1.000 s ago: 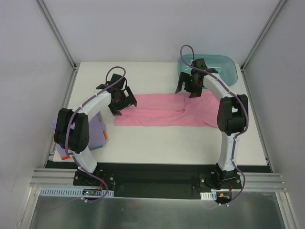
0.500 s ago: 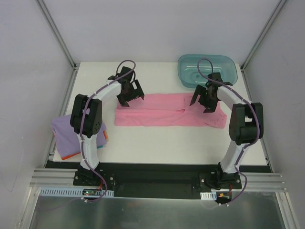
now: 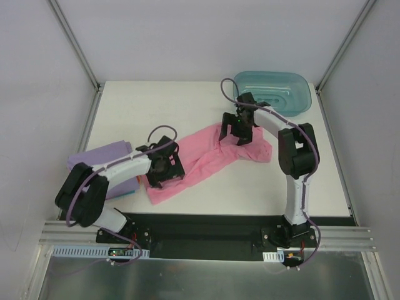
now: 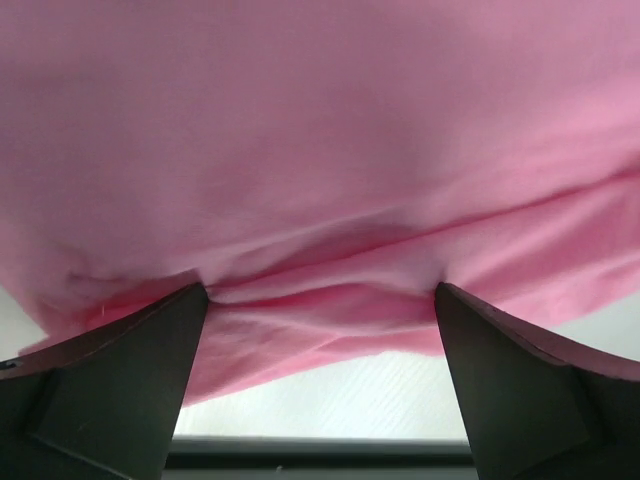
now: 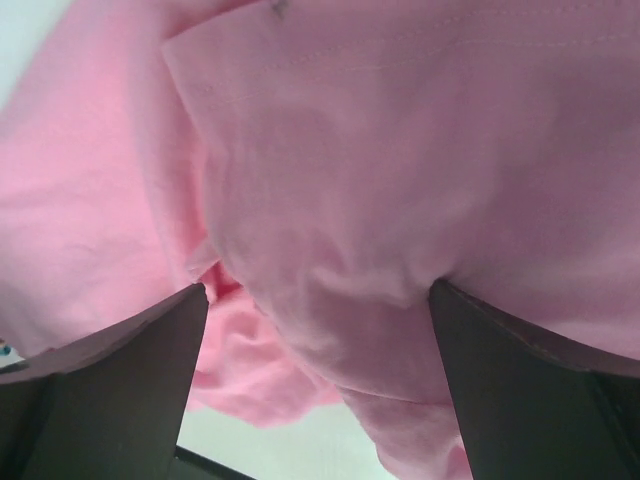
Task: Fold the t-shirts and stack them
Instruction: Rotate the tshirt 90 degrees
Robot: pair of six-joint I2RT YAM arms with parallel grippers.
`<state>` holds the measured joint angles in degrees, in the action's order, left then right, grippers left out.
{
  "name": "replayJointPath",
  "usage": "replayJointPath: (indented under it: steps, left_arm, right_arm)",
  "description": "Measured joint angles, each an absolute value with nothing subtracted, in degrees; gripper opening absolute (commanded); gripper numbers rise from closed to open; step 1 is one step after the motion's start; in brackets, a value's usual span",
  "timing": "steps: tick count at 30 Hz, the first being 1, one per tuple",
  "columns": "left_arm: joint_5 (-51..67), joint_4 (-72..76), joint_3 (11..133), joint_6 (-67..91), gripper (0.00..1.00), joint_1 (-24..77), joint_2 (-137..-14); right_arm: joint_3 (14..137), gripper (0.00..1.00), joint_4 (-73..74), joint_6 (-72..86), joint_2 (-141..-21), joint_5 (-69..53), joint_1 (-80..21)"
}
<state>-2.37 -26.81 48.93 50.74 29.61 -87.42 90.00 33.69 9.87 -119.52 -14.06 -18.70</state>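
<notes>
Top view: the pink tee (image 3: 206, 161) is seen lying diagonally across the table (image 3: 187, 106), bunched rather than flat, its near end under the left gripper (image 3: 164, 171) and its far end under the right gripper (image 3: 237, 129); the purple tee (image 3: 106, 164) is stacked at the table's left edge, partly hidden by the left arm, and the tub (image 3: 275, 92) stands at the far right corner. Left wrist view: the fingers (image 4: 120, 380) are held wide apart with folds of pink cloth pressed between them, but a firm pinch cannot be confirmed. Right wrist view: the fingers (image 5: 110, 380) are likewise spread, a hemmed edge and gathered layers of the pink tee filling the gap; whether anything is actually gripped cannot be told. Risk is judged as follows: if several layers are caught together, creases would be locked into the fold; if only one layer is caught, the cloth could slip free; uneven pull between arms would skew the tee further.
</notes>
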Motion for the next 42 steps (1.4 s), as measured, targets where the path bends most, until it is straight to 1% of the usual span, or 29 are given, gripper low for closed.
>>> replayJointPath:
  steps: [4,8,13,17,24,27,32,36,42]
  left_arm:
    - [-0.97,-27.59,39.88,57.08,0.99,38.13,-77.47]
    - [0.71,-27.68,35.20,62.46,0.99,42.09,-71.16]
    - [2.66,-27.92,35.46,65.25,0.99,47.33,-71.92]
    - [3.03,-28.67,38.59,65.30,0.99,50.61,-76.18]
    - [3.05,-28.60,45.39,64.93,0.99,54.08,-83.92]
    - [4.03,-27.16,46.92,64.58,0.99,55.53,-85.54]
    - [6.15,-24.64,47.99,63.75,0.99,56.47,-87.22]
    - [8.54,-21.80,49.76,63.09,0.99,57.45,-89.17]
    - [8.93,-19.81,50.22,61.91,0.99,57.82,-88.14]
  right_arm:
    - [95.64,0.97,35.07,9.28,-123.15,-16.43,-23.86]
    - [105.91,0.97,38.02,8.05,-129.56,-18.33,-27.64]
    - [125.60,0.97,42.94,5.37,-141.08,-20.03,-29.23]
    - [133.05,0.97,41.71,3.31,-145.53,-20.80,-28.29]
    - [135.83,0.97,32.56,2.13,-148.62,-23.29,-25.71]
    - [138.02,0.97,28.97,2.39,-150.41,-23.70,-25.12]
    - [137.34,0.97,26.13,2.13,-149.82,-23.70,-24.71]
    - [133.03,0.97,27.22,0.14,-144.75,-23.09,-24.75]
    - [124.99,0.97,31.11,-3.68,-130.39,-21.28,-25.41]
